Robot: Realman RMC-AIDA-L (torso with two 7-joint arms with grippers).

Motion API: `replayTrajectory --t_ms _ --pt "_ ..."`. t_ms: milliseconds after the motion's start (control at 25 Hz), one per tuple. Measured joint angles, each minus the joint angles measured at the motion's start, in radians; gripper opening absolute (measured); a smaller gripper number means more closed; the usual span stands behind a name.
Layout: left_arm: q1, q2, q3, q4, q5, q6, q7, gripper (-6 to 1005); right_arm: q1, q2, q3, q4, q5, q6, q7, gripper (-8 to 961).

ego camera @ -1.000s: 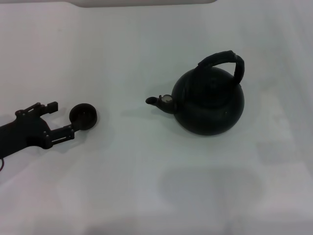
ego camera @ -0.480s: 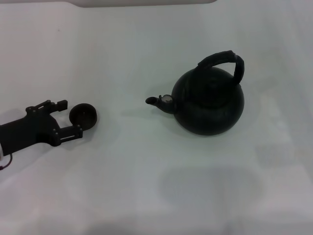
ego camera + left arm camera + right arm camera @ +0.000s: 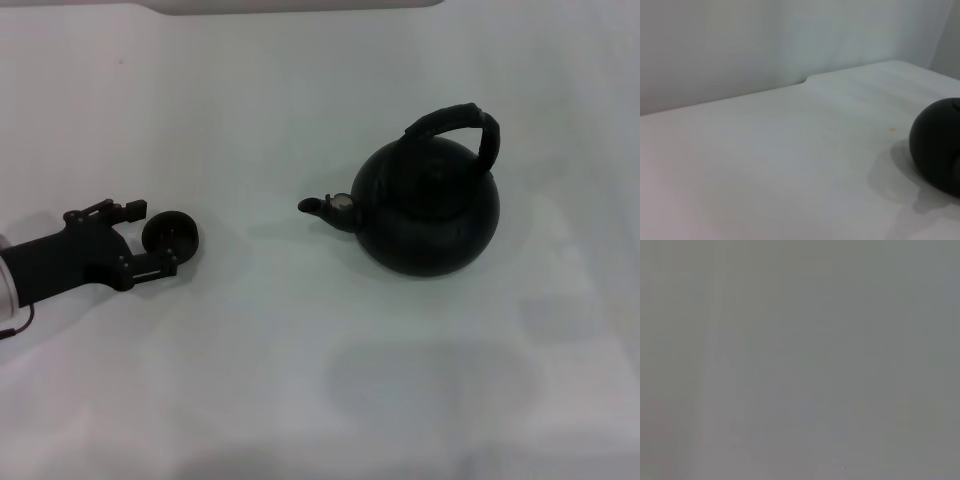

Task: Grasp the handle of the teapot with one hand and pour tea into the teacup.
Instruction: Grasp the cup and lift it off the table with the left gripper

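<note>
plain white table (image 3: 300, 380) filling the head view, teapot (image 3: 430, 205) sitting at 3 o'clock, handle (image 3: 455, 125) arching free, teacup (image 3: 170, 235) at 9 o'clock, left gripper (image 3: 150, 237) spreading its fingers around the teacup

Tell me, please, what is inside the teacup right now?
In the head view the teacup stands upright on the white table, with the left gripper open around it. Its inside looks uniformly dark; whether it holds liquid cannot be told. The teapot stands apart, unpoured.
</note>
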Motion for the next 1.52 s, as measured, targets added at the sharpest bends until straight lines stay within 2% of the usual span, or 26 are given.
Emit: replayTrajectory --t_ms 360,1000,1240,1520 --pt "-0.045 0.000 0.008 -0.012 0.079 -0.025 -0.053 879 0.001 0.001 0.000 0.000 0.000 -0.036 0.021 764" --pt "-0.052 -0.003 0.012 -0.012 0.079 -0.028 -0.053 878 -0.006 0.001 -0.002 0.000 0.000 -0.037 0.022 758" --pt "-0.052 -0.003 0.052 -0.006 0.079 -0.028 -0.053 872 -0.007 0.000 -0.002 0.000 0.000 -0.037 0.022 757" --pt "-0.048 -0.003 0.056 -0.002 0.074 -0.028 -0.054 866 -0.011 0.000 -0.003 0.000 0.000 -0.045 0.022 756"
